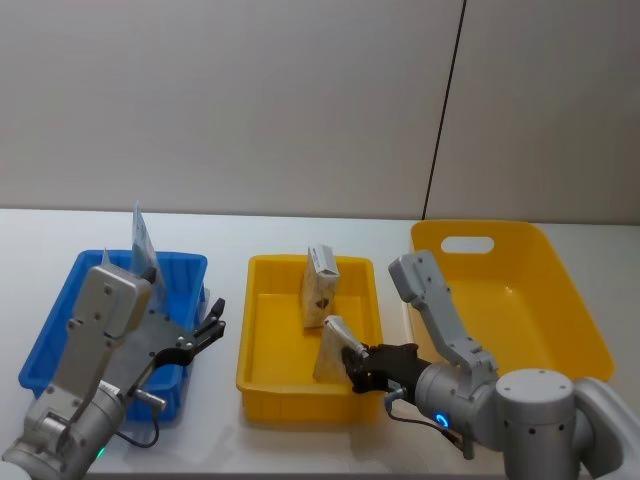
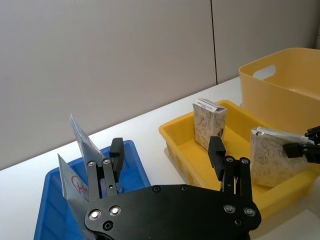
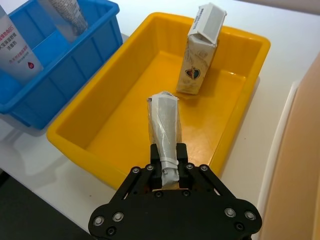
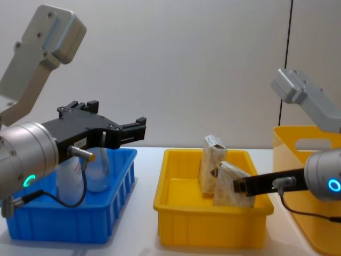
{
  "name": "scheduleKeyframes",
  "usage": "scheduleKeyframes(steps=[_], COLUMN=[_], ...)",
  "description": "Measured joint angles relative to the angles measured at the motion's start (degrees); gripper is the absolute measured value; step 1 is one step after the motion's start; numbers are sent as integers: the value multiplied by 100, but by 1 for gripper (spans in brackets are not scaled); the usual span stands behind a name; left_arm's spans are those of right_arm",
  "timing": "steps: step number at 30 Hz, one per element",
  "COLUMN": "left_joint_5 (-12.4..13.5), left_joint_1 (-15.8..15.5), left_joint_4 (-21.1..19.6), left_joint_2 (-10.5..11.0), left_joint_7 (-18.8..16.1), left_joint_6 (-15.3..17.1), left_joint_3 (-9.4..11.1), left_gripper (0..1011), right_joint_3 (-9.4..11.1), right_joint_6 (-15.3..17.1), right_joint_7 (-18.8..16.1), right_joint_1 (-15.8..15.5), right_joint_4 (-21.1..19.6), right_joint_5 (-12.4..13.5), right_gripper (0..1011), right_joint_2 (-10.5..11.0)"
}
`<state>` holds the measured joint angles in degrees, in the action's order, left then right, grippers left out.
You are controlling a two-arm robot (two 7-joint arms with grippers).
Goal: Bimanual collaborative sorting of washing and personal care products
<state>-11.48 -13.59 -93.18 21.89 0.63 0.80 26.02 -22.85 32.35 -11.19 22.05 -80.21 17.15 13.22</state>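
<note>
You have one beige pack (image 1: 333, 348) tilted in the near part of the small yellow tray (image 1: 296, 262), its near end pinched by the right gripper (image 1: 352, 362). A second pack (image 1: 320, 285) stands upright toward the tray's far side. Two pale tubes (image 2: 81, 137) lean in the blue bin (image 1: 52, 325), and your left gripper (image 1: 214, 315) hovers by that bin's tray-side edge, fingers spread and empty.

Tubes (image 1: 140, 238) mostly hidden behind left arm (image 1: 100, 330); pack (image 3: 162, 120) lower end buried between right jaws.
</note>
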Motion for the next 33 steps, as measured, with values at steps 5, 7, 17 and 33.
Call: scheduleKeyframes(steps=[5,7,17,33], left_joint_5=[0,0,0,0], left_joint_1=[0,0,0,0], left_joint_4=[0,0,1,0], left_joint_2=[0,0,0,0], left_joint_7=[0,0,0,0], left_joint_6=[0,0,0,0], left_joint_3=[0,0,0,0], left_gripper=[1001,1001,1001,1001], right_joint_3=[-16,-22,-37,163], right_joint_6=[-125,-220,-702,-1490], right_joint_7=[82,123,285,641], right_joint_1=[-48,-77,-212,-543], right_joint_4=[-88,-144,-444,-1182], right_joint_5=[-112,-177,-448,-868], right_gripper=[139,135,127,127], right_joint_2=[16,28,111,328])
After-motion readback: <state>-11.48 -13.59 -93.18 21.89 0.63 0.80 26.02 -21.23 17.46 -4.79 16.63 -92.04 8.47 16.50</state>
